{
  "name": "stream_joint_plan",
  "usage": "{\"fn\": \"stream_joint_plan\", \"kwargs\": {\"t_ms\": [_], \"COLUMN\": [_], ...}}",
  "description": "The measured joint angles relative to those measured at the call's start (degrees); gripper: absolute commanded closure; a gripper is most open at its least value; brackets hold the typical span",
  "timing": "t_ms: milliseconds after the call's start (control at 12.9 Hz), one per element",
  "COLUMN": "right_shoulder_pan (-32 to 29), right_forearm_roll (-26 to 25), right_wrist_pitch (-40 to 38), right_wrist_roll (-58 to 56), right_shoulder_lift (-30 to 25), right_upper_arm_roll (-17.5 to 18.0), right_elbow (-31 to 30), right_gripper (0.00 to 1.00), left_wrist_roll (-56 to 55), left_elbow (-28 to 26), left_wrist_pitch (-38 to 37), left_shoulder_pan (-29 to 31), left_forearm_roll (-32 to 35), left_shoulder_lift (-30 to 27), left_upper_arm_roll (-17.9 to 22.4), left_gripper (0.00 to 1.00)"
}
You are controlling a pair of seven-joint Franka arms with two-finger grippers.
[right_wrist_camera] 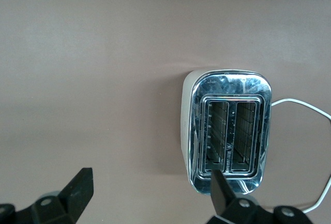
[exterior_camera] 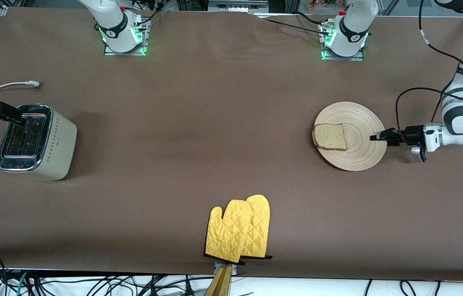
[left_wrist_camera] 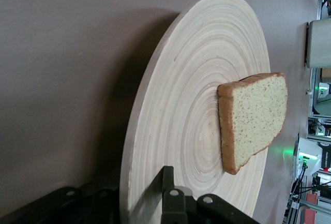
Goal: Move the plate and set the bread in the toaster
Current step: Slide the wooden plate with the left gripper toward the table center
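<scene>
Brown table (exterior_camera: pixel 215 123). Left end effector (exterior_camera: pixel 379 137) clamped on rim of round light beige wooden plate (exterior_camera: pixel 358 123) at the left arm's end; squarish tan wholegrain bread slice (exterior_camera: pixel 330 137) lies on plate. Right end effector (right_wrist_camera: pixel 150 195) wide apart, holding nothing, over cream-beige chrome-topped two-slot toaster (exterior_camera: pixel 56 144), well apart from plate. Yellow quilted oven mitts (exterior_camera: pixel 239 230) nearer the front camera than the plate.

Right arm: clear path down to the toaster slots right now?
Probably yes. The right pincer hangs open above the toaster, both slots look empty, and nothing sits between. The bread is on the plate, which the left pincer grips.
</scene>
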Motion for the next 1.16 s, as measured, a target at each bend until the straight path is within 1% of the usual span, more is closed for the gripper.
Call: {"fn": "stream_joint_plan", "kwargs": {"t_ms": [155, 465, 930, 1163], "right_shoulder_pan": [0.0, 0.0, 0.0, 0.0], "right_forearm_roll": [0.0, 0.0, 0.0, 0.0], "right_wrist_pitch": [0.0, 0.0, 0.0, 0.0], "right_wrist_roll": [0.0, 0.0, 0.0, 0.0], "right_shoulder_lift": [0.0, 0.0, 0.0, 0.0], "right_upper_arm_roll": [0.0, 0.0, 0.0, 0.0], "right_elbow": [0.0, 0.0, 0.0, 0.0], "right_gripper": [0.0, 0.0, 0.0, 0.0], "left_wrist_roll": [0.0, -0.5, -4.9, -6.1], "left_elbow": [0.0, 0.0, -0.1, -0.3], "left_wrist_pitch": [0.7, 1.7, 2.3, 2.9], "left_shoulder_pan": [-0.5, -1.1, -2.0, -2.9], "left_forearm_roll": [-0.6, -4.8, -9.5, -14.1], "left_shoulder_lift": [0.0, 0.0, 0.0, 0.0], "left_upper_arm_roll": [-1.4, -5.2, -9.0, -11.4], "left_gripper": [1.0, 1.0, 1.0, 1.0]}}
